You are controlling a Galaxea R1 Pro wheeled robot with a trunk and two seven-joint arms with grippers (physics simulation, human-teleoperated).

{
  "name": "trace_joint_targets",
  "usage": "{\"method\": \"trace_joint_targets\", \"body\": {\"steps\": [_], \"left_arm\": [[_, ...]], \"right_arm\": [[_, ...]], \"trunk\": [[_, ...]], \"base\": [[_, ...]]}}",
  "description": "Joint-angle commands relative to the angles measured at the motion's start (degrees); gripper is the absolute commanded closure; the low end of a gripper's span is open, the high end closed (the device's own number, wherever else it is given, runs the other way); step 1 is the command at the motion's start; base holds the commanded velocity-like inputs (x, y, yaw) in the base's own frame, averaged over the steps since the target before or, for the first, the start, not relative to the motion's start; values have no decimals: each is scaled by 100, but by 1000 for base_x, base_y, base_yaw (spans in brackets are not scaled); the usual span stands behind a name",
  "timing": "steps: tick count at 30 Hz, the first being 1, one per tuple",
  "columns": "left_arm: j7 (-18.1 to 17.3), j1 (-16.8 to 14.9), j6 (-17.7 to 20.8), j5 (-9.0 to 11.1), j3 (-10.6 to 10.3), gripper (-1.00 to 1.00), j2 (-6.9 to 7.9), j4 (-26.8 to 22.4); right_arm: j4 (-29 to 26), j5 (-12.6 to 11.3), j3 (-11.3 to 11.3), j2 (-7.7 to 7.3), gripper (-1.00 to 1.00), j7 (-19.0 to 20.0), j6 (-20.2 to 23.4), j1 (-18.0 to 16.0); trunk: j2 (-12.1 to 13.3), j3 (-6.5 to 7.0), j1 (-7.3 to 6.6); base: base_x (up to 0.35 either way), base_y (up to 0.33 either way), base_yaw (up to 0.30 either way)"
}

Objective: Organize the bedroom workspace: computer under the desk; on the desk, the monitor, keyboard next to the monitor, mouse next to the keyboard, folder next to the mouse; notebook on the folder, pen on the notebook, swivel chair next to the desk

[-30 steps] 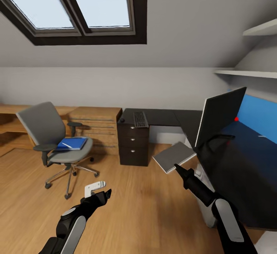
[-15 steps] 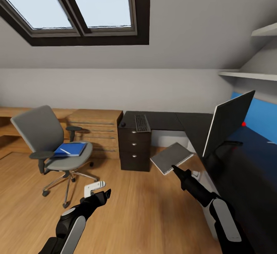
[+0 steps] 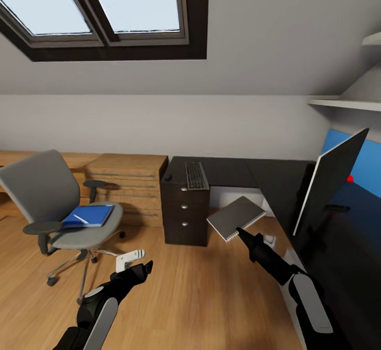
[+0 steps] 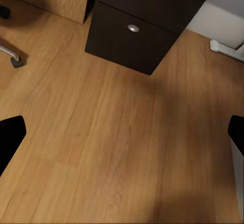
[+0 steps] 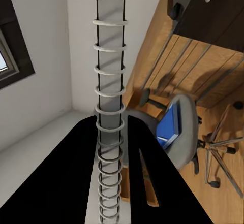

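Robot has swung toward the desk: right gripper pinching the notebook; folder awaits on swivel chair; left gripper spread, empty.

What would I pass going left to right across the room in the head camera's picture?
Swivel chair with the blue folder on its seat → wooden drawer chest → mouse → keyboard → notebook held by the right gripper → monitor.
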Motion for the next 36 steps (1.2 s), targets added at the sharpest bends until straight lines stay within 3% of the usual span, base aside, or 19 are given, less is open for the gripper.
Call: {"method": "trace_joint_targets", "body": {"steps": [1, 26, 32, 36], "left_arm": [[53, -4, 13, 60, -5, -100, 1, -7], [53, -4, 8, 60, -14, -100, 0, -7], [53, -4, 8, 66, -14, -100, -7, -7], [53, -4, 7, 68, -19, -100, -11, -7]], "right_arm": [[-3, -30, -25, -12, 100, 20, 44, -7], [5, -82, -51, 38, 100, 22, -12, -7], [46, -85, -33, 222, 100, -17, -280, -8], [61, -91, -18, 445, 100, -253, -879, -29]], "trunk": [[-3, -6, 3], [-3, -6, 3], [-3, -6, 3], [-3, -6, 3]], "base": [[326, 0, 0], [326, 0, 0], [326, 0, 0], [326, 0, 0]]}}
